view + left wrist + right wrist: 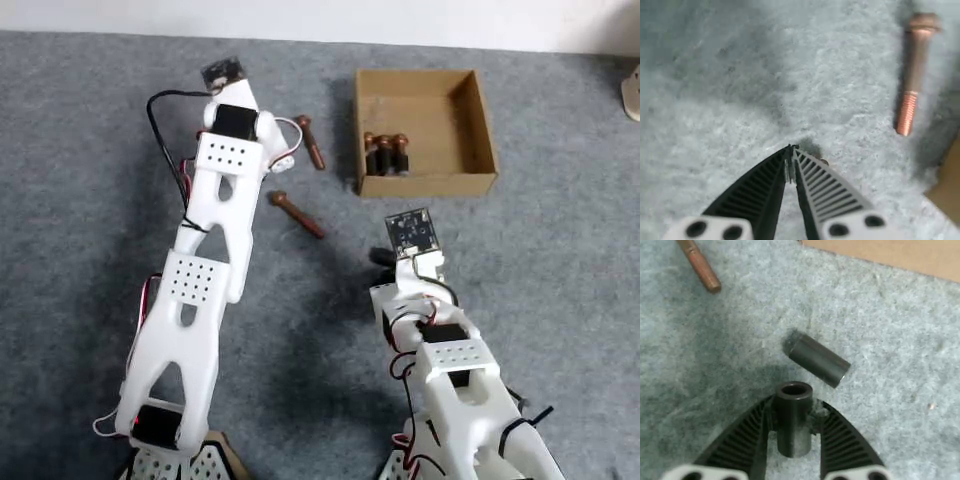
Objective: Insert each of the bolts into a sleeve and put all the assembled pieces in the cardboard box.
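Left fingers [765,185] are pressing together, empty | bolt [914,75] is lying on bench [80,200] at their 3 o'clock in high view, probably stiff and slippery, best gripped mid-shank | right fingers [747,435] are clamping upright sleeve [794,412], likely light and rigid | cardboard box [425,185] is sitting at their 12 o'clock

No text, number or sign can be read; the square black circuit board [412,231] on the right arm's wrist, near the front wall of the open brown cardboard box [425,185], bears pale specks too small to make out as print.
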`<state>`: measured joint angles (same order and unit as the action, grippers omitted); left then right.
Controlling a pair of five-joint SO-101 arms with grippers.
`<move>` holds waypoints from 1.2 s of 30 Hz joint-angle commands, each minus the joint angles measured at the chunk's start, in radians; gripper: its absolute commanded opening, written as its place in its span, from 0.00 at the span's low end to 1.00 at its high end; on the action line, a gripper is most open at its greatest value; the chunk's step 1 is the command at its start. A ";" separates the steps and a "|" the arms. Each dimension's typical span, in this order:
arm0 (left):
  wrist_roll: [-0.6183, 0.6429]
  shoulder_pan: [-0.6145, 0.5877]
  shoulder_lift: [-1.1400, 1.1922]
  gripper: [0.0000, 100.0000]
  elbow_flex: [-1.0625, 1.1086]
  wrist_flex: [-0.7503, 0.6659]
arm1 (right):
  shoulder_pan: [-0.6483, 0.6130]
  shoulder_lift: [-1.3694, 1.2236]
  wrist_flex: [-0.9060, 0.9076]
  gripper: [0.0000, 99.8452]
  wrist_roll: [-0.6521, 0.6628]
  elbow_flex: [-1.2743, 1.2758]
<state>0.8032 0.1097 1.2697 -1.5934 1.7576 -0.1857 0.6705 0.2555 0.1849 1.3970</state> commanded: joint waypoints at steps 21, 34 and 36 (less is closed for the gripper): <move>0.307 0.039 -0.091 0.13 0.027 0.017 | -0.005 0.001 -0.024 0.01 0.014 -0.019; 0.236 0.050 -0.550 0.13 0.771 -0.083 | -0.007 0.001 -0.024 0.01 0.014 -0.021; 0.236 0.058 -0.553 0.13 0.814 -0.114 | -0.007 0.001 -0.024 0.01 0.014 -0.021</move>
<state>1.0503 0.1297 0.8078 -0.8462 1.6962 -0.1857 0.6705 0.2555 0.1849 1.3970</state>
